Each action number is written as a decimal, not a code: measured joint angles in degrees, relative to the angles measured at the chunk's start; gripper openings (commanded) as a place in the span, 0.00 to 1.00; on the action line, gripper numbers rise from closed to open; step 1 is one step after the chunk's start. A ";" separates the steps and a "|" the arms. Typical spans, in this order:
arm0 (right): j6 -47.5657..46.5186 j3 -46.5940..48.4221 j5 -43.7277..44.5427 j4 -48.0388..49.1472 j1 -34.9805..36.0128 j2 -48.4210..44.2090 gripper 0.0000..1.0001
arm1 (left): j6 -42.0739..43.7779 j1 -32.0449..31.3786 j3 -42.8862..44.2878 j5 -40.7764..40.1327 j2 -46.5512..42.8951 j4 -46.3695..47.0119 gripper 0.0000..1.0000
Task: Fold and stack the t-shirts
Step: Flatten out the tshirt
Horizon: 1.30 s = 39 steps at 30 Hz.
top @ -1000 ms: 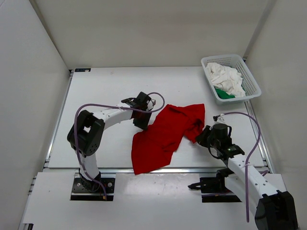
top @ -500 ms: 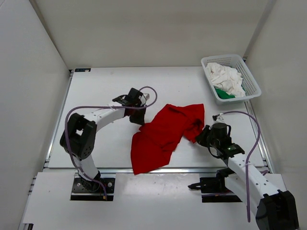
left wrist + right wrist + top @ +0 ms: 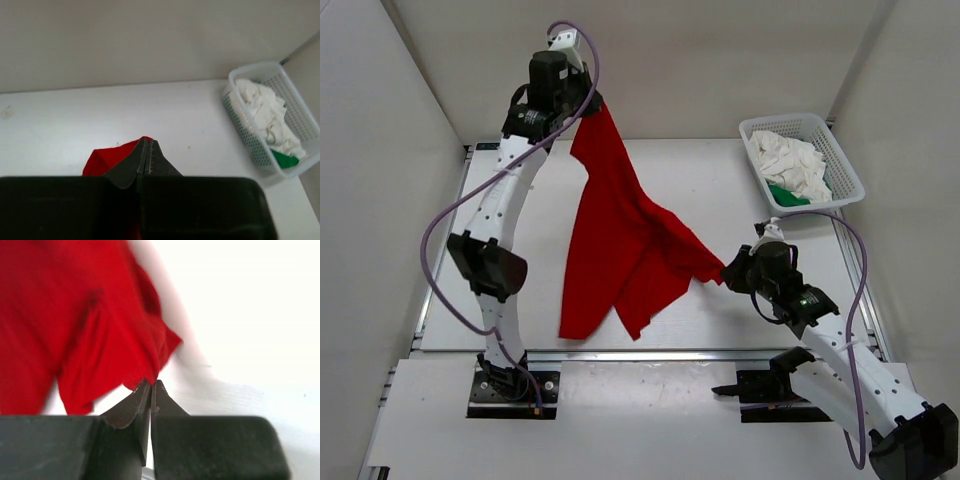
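The red t-shirt [image 3: 620, 240] hangs in the air above the table, stretched between both grippers. My left gripper [image 3: 588, 108] is raised high at the back left and shut on the shirt's top corner; the cloth shows beside its fingers in the left wrist view [image 3: 112, 156]. My right gripper [image 3: 728, 272] is low at the front right and shut on another corner, with red cloth [image 3: 90, 325] at its fingertips. The white t-shirt [image 3: 790, 163] and the green t-shirt [image 3: 786, 197] lie crumpled in the basket.
The white mesh basket [image 3: 845, 165] stands at the back right corner, also in the left wrist view [image 3: 240, 135]. White walls enclose the table on three sides. The table's metal front rail [image 3: 650, 354] runs below the hanging shirt.
My left arm swung up and back, lifting the red shirt off the table so it hangs. My right gripper stayed low, holding its corner and rising slightly.
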 measured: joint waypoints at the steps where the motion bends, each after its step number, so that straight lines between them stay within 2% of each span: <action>1: -0.17 0.00 0.02 -0.57 0.00 0.31 0.00 | 0.02 -0.28 5.01 -0.50 3.04 -0.39 0.13; 3: -0.42 0.00 -0.07 -1.22 -0.52 0.74 0.00 | 0.31 -0.87 9.64 -1.11 6.86 -0.11 0.28; 5: -0.61 0.00 -0.11 -1.29 -1.62 1.03 0.00 | 0.81 -1.49 9.18 -1.90 8.48 0.11 0.57; 7: -0.81 -0.04 -0.26 -1.18 -3.17 1.49 0.00 | 1.36 -2.51 5.92 -3.82 9.27 -0.24 0.66; 9: -1.05 -0.42 -1.27 -0.52 -5.22 2.08 0.00 | 1.86 -3.93 -2.62 -6.01 7.87 0.31 0.67; 11: -1.29 -1.29 -2.75 0.87 -7.52 2.86 0.00 | 1.79 -5.88 -17.64 -8.02 3.45 3.45 0.66; 13: -1.49 -1.90 -4.13 2.27 -9.25 4.35 0.00 | 0.76 -7.91 -36.28 -8.90 -4.13 5.09 0.60; 15: -1.64 -2.05 -4.83 3.32 -10.08 5.84 0.00 | -1.25 -9.55 -51.60 -7.34 -12.74 6.91 0.51; 17: -1.88 -2.05 -5.49 4.42 -10.23 6.84 0.00 | -3.69 -9.31 -65.22 -5.38 -24.09 8.07 0.48; 18: -1.92 -2.05 -5.64 4.74 -10.23 6.88 0.00 | -4.63 -8.79 -69.85 -4.59 -29.16 8.61 0.48; 21: -1.95 -2.08 -5.99 5.60 -9.92 6.36 0.00 | -6.80 -7.76 -79.45 -3.17 -41.29 10.14 0.56; 23: -1.88 -2.62 -6.32 6.51 -9.60 5.38 0.00 | -7.87 -8.17 -83.27 -1.95 -44.33 10.93 0.61; 26: -1.66 -3.85 -6.54 7.08 -8.68 4.17 0.00 | -9.05 -8.35 -86.99 -0.11 -43.28 11.45 0.66; 29: -1.57 -4.61 -6.75 6.99 -8.22 3.78 0.00 | -9.62 -8.09 -87.84 1.14 -39.19 11.21 0.64; 34: -1.44 -4.63 -6.69 7.06 -7.54 2.97 0.00 | -8.20 -10.01 -83.91 0.13 -30.86 8.81 0.49; 35: -1.33 -4.63 -6.71 7.06 -7.54 2.78 0.00 | -7.52 -10.82 -82.16 -0.59 -28.89 8.13 0.49; 39: -1.25 -4.63 -6.80 7.06 -7.78 2.64 0.00 | -4.28 -12.87 -76.17 -2.40 -22.64 6.69 0.61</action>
